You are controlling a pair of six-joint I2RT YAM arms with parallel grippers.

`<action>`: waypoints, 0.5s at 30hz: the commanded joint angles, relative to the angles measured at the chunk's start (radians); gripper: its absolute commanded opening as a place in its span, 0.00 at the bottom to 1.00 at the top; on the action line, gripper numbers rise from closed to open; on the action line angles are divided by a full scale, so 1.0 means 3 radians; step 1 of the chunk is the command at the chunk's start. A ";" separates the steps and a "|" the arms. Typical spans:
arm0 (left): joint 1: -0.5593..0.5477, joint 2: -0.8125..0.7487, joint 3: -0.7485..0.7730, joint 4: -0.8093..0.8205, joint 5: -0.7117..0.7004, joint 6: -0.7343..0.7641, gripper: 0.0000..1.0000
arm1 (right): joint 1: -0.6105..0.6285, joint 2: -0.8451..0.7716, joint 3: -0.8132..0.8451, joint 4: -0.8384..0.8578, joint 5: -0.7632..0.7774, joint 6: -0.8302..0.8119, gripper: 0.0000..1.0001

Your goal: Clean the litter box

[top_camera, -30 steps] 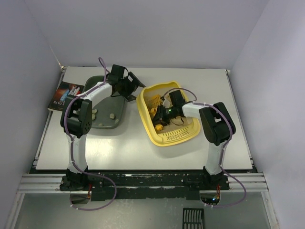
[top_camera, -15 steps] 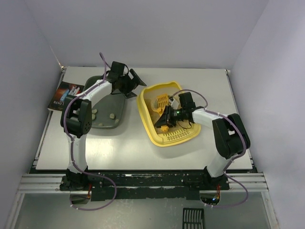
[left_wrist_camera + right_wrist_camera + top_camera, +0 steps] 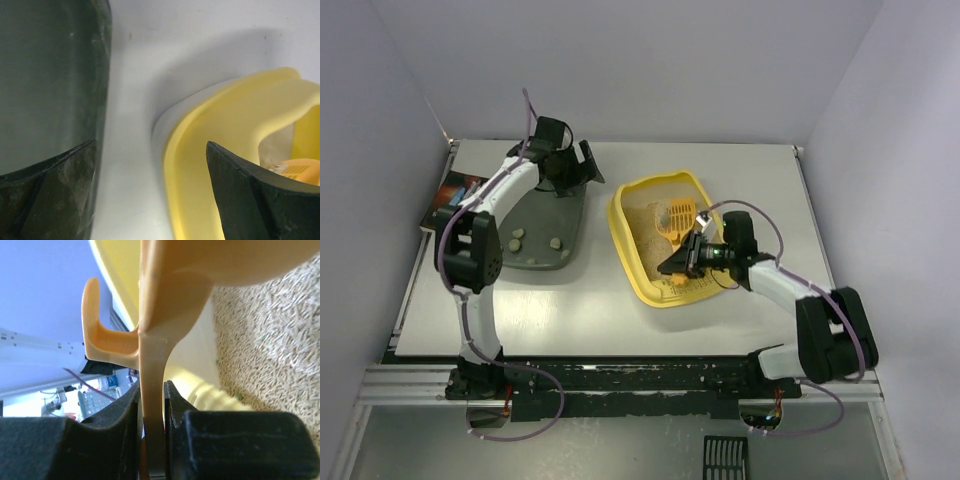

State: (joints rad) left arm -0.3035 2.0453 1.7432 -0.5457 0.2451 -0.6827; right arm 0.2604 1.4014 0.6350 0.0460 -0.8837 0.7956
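Note:
The yellow litter box (image 3: 638,262) holds beige litter (image 3: 270,330) and sits right of centre on the table. My right gripper (image 3: 694,254) is over its near half, shut on the flat handle of an orange slotted scoop (image 3: 680,213), whose head rests near the box's far right side. In the right wrist view the scoop handle (image 3: 152,385) is pinched between both pads. My left gripper (image 3: 570,166) is open and empty over the far end of the dark tray (image 3: 542,215). Its fingers (image 3: 250,200) frame the bare table between the tray wall (image 3: 50,75) and the litter box rim (image 3: 220,125).
The dark grey-green tray holds several pale lumps (image 3: 518,236) in its near half. A book (image 3: 445,200) lies at the table's left edge. White walls close in the back and sides. A black slotted grate (image 3: 726,458) lies below the table front.
My right arm has drawn back toward the near right, carrying the scoop rightward across the litter. The left gripper has shifted left and farther back, still open.

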 commanded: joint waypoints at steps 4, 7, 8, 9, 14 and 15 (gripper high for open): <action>0.0315 -0.1037 -0.0647 -0.0313 -0.0514 0.0866 0.99 | -0.0025 -0.0679 -0.1001 0.2165 -0.0175 0.0997 0.00; 0.0562 -0.1364 -0.0977 -0.0416 -0.0384 0.1043 0.99 | -0.0024 -0.0825 -0.1318 0.2849 -0.0102 0.1289 0.00; 0.0619 -0.1455 -0.1075 -0.0492 -0.0347 0.1136 0.99 | -0.0024 -0.0834 -0.1399 0.2977 -0.0092 0.1315 0.00; 0.0659 -0.1547 -0.1138 -0.0583 -0.0339 0.1225 1.00 | -0.0024 -0.0822 -0.1438 0.3070 -0.0098 0.1327 0.00; 0.0699 -0.1994 -0.1489 -0.0943 -0.0526 0.1558 1.00 | -0.0024 -0.0461 -0.1709 0.4545 -0.0171 0.1826 0.00; 0.0703 -0.2056 -0.1541 -0.1011 -0.0591 0.1585 1.00 | -0.0024 -0.0360 -0.1736 0.4818 -0.0173 0.1944 0.00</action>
State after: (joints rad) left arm -0.0830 1.5043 1.3384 -0.7269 0.1219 -0.3183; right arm 0.2562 1.2118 0.1474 1.0401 -0.9245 1.2343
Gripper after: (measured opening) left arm 0.994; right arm 0.178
